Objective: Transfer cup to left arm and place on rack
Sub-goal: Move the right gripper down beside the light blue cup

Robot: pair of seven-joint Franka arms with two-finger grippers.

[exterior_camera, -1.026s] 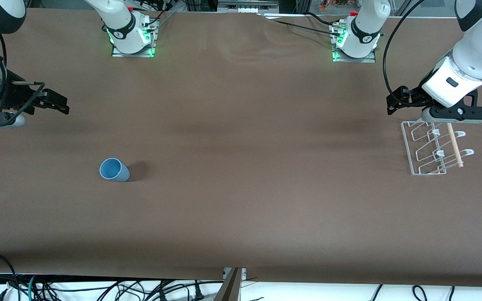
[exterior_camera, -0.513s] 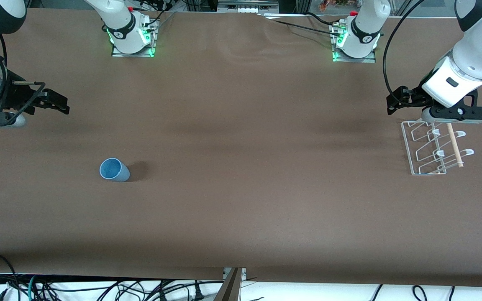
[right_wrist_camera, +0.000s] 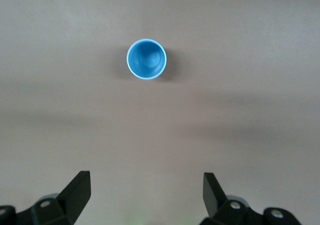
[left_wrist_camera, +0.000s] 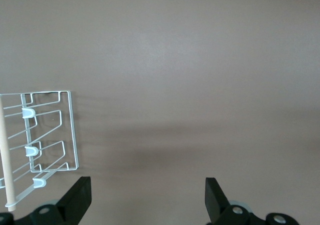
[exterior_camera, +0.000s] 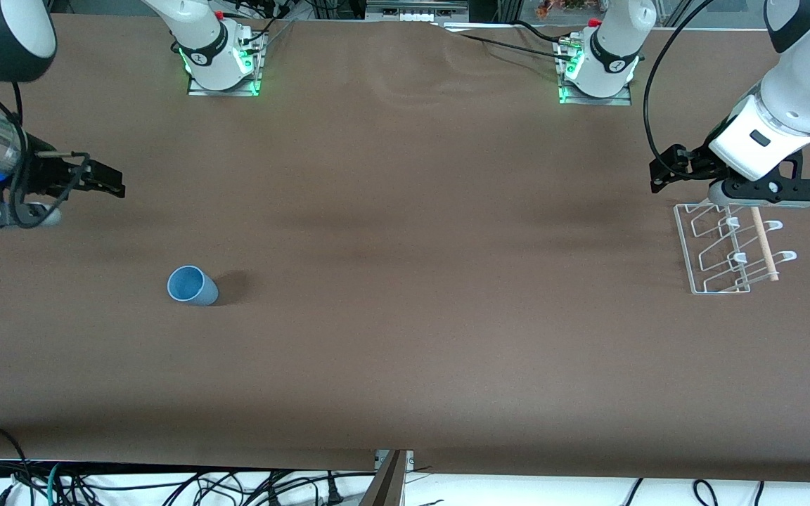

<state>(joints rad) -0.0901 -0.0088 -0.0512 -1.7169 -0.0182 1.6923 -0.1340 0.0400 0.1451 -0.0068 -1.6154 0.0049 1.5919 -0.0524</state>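
Your right gripper has just shifted a little along the table, away from the edge at the right arm's end and toward the cup, while everything else is sitting as it was. You are reading this as the start of the approach: nothing is picked up yet, and both the handover and the rack are still ahead.

The right jaws are standing wide apart and empty, and the cup is showing well clear of them in the right wrist view.

The cup is standing upright on the table, mouth up, long axis vertical, toward the right arm's end and nearer the front camera than the right gripper.

Your left gripper is waiting over the rack's edge farthest from the front camera, jaws apart and empty.
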